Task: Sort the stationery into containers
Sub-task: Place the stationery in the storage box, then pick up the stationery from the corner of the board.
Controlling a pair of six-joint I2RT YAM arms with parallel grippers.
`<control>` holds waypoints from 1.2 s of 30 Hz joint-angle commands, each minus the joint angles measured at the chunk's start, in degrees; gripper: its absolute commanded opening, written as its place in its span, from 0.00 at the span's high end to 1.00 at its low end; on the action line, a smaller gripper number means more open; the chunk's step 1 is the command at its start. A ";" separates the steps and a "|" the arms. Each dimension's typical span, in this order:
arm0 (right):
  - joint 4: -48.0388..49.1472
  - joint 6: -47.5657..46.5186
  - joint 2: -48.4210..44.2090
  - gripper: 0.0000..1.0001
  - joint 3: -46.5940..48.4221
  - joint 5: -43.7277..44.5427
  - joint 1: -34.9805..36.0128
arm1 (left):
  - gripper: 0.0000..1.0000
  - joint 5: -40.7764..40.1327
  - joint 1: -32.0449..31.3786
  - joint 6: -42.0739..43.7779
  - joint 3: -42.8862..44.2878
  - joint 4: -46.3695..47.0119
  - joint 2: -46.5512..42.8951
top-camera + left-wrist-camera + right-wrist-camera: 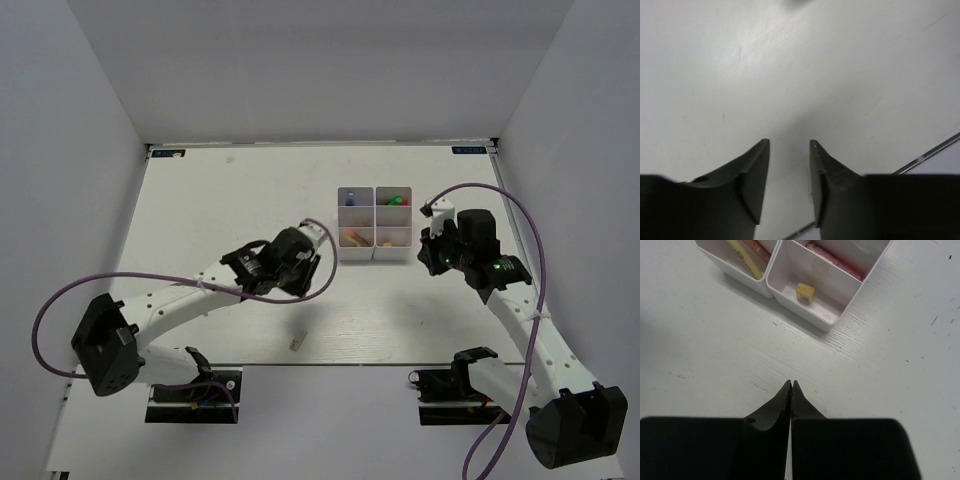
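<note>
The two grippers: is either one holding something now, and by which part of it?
Nothing is held. The left gripper stands open and empty; the right gripper is shut with nothing between its jaws.

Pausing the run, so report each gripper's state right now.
Left gripper: open, nothing between the fingers.
Right gripper: closed, holding nothing.

The worktop [700, 340] is matt white with a fine wood-like grain and small dark scuffs, the containers [785, 270] look like smooth, faintly glossy white plastic, and the left claw [789, 145] and right claw [791, 385] are matt black, plastic-looking
</note>
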 commanded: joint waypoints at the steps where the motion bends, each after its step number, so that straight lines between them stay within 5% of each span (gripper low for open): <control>1: 1.90 -0.33 -0.21 1.00 -0.52 -1.94 -0.07 | 0.56 0.44 1.05 -7.48 -12.65 -0.80 -4.57; 2: 1.82 -0.51 -0.04 1.00 -0.35 -2.29 -0.24 | 0.58 1.07 0.96 -8.11 -14.01 0.00 -5.12; 3: 1.73 -0.51 0.31 0.81 -0.44 -2.38 -0.24 | 0.58 2.03 0.53 -8.64 -15.94 0.71 -5.73; 6: 1.90 -0.59 1.19 0.44 -0.35 -1.95 -0.24 | 0.49 1.16 -2.10 -10.05 -17.80 3.00 -5.04; 29: 1.47 -1.04 1.90 0.40 -0.09 -0.71 -0.51 | 0.42 3.53 -7.38 -13.13 -20.00 8.63 3.05; 36: 1.47 -1.03 1.64 0.38 0.00 -0.63 -0.59 | 0.51 -5.94 -11.51 -12.68 -17.63 3.36 6.47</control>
